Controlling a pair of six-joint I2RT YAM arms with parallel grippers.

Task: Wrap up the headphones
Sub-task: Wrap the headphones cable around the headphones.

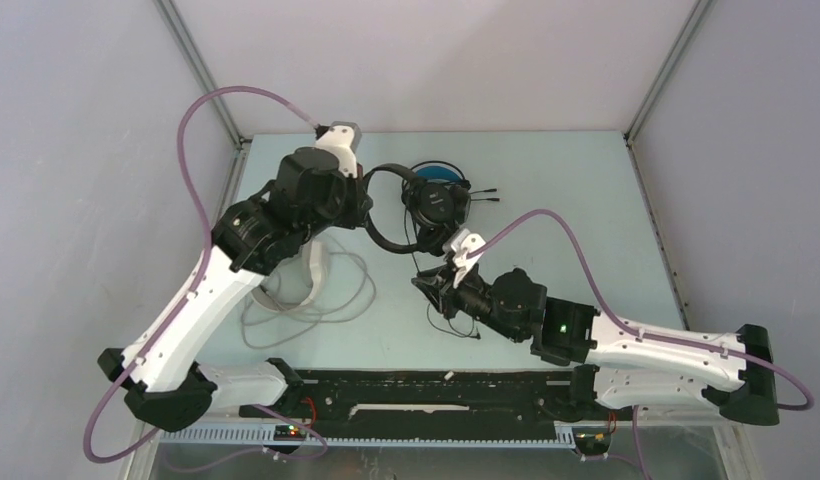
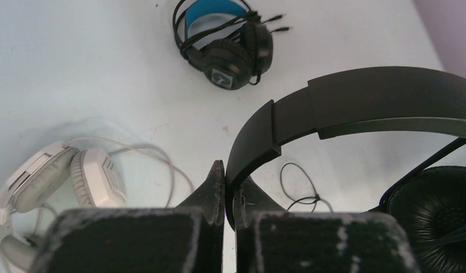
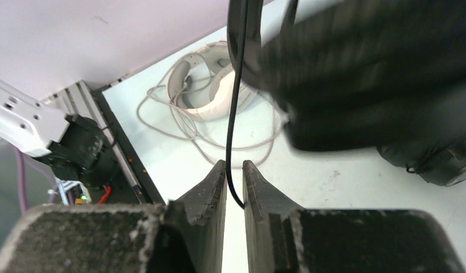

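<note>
Left pincer, top view: closed on black headphones at the band. That pair's ear cups overlap the blue-band headphones behind, toward the far edge of the surface. Right pincer sits just in front of the black pair. White headphones lie partly under the left arm, pale cord sprawled in loops. Count: 3 headphones, 2 arms.

Left wrist view: fingers pressed onto the band, no gap. Blue-band pair well apart, cord wound round it, 2 plugs sticking out. White pair near, to the left.

Right wrist view: pincer narrowed to a slit w/ thin black cord caught in it. Black pair blurred, close above; white pair beyond.
</note>
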